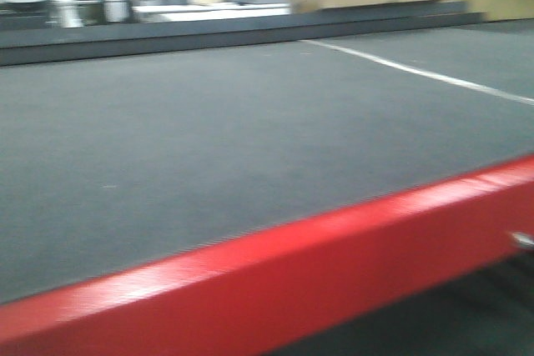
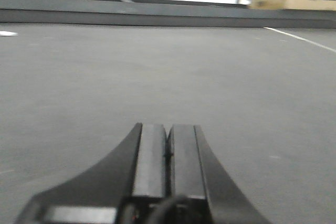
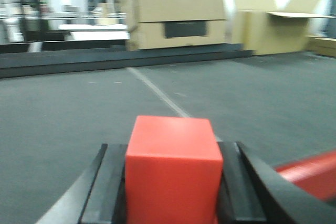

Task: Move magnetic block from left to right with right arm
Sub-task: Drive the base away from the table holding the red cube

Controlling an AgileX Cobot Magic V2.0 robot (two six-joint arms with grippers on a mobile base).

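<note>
Right claw (image 3: 173,184) is closed on the small matte red magnetic cube (image 3: 172,166), its black pads flush against two opposite side faces; the grip appears square and centred. The cube is lifted clear of the dark grey matted bench (image 1: 250,139). Left claw (image 2: 168,148) is pressed closed, empty, well above the mat. Judgement: carry phase. Recommended: hold the cube level, keep clear of the mat while traversing, cross the thin white line (image 3: 160,94) rightward, avoid the glossy red edge rail (image 1: 292,281) nearby, and lower fully before releasing.
</note>
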